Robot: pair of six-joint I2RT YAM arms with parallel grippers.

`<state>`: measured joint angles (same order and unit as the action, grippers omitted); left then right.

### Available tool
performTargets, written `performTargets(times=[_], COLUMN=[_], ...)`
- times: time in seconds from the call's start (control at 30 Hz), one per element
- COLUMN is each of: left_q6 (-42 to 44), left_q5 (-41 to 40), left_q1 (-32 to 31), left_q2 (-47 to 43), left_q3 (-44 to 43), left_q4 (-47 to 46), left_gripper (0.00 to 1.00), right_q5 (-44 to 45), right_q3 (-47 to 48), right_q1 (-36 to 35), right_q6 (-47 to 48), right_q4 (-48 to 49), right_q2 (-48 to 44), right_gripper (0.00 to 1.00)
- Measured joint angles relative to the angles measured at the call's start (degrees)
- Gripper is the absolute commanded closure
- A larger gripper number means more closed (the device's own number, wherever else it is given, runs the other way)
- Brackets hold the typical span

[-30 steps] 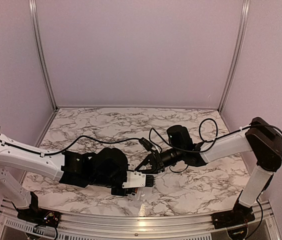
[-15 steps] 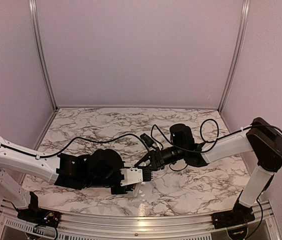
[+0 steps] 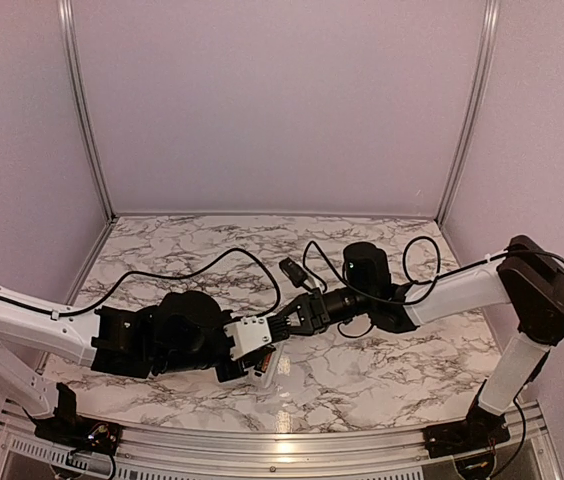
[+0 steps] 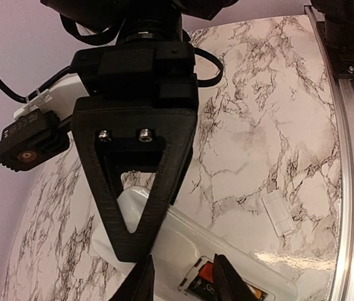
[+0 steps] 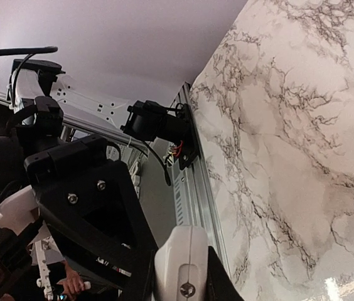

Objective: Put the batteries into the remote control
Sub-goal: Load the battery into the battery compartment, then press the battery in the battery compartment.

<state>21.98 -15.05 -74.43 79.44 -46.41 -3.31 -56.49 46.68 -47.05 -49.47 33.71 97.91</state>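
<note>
The white remote control [image 4: 189, 235] lies back-up, its battery recess open, with a red battery [image 4: 206, 274] seated inside. My right gripper [image 5: 180, 276] is shut on the remote's far end [image 5: 183, 263]. One of its black fingers [image 4: 133, 188] shows across that end in the left wrist view. My left gripper [image 4: 183, 282] has its fingers well apart over the remote's back, either side of the recess, holding nothing. In the top view the two grippers meet at the near middle, left [image 3: 258, 346] and right [image 3: 284, 324]. I cannot see whether there is a second battery.
A small plain white flat piece [image 4: 277, 213] lies on the marble table beside the remote, also in the top view [image 3: 273, 368]. The table's metal front rail [image 4: 353, 157] runs close by. Cables loop over both arms.
Both grippers and the remote have shifted slightly upward. The left arm has drawn back to the left.
</note>
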Motion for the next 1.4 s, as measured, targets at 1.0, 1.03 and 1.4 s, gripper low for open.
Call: performTargets(times=[1.0, 1.03, 1.4], left_q6=[-38.51, -38.75, -41.27], left_q5=[19.26, 20.0, 23.76], left_q1=[10.05, 10.32, 12.04], left_q2=[-5.66, -4.63, 0.79], left_q3=[4.87, 3.87, -0.37], left_q4=[-6.19, -5.6, -4.28], left_gripper=[0.32, 0.35, 0.62], right_q5=[0.26, 0.26, 0.31], right_q3=[2.05, 2.05, 2.05], right_q1=[3.34, 3.34, 3.21], right_q6=[7.78, 7.78, 7.87], right_q4=[-6.78, -6.8, -6.88], right_q2=[-7.08, -7.08, -7.08], right_gripper=[1.0, 1.0, 1.0])
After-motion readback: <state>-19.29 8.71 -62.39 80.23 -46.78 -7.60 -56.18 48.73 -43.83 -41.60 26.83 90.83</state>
